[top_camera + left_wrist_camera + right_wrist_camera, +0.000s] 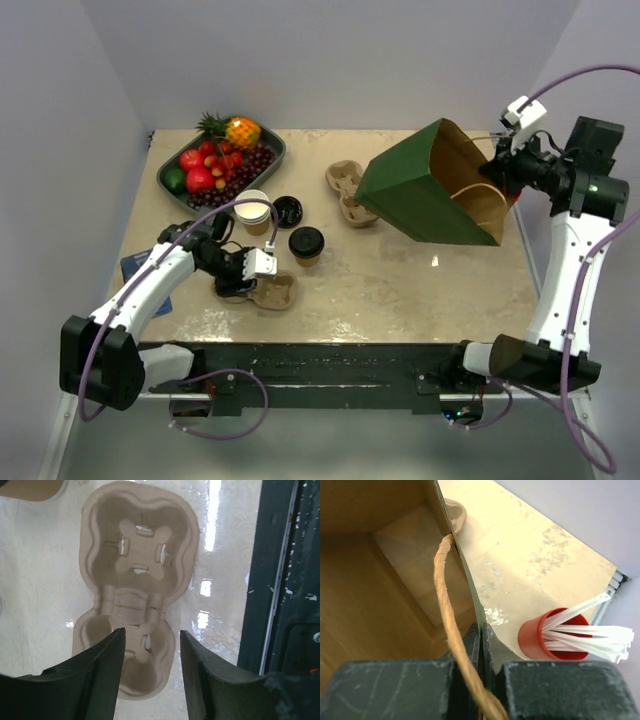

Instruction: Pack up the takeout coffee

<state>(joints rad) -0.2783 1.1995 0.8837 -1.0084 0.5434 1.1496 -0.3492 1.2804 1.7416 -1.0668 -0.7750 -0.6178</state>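
Green paper bag (420, 195): tipped over, upper right; right gripper (481, 630) pinched tight on its rim.
Pulp carrier (140, 570): lower left; left gripper (150, 637) straddles its near well, jaws part-open, gripping nothing.
Lidded coffee cup (306, 243): just up-right of left gripper, apart from the bag.
Lidless coffee cup (253, 211): above left gripper, black lid (288, 210) beside it.

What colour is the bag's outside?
The bag is dark green outside, brown inside; clearest from the top camera.
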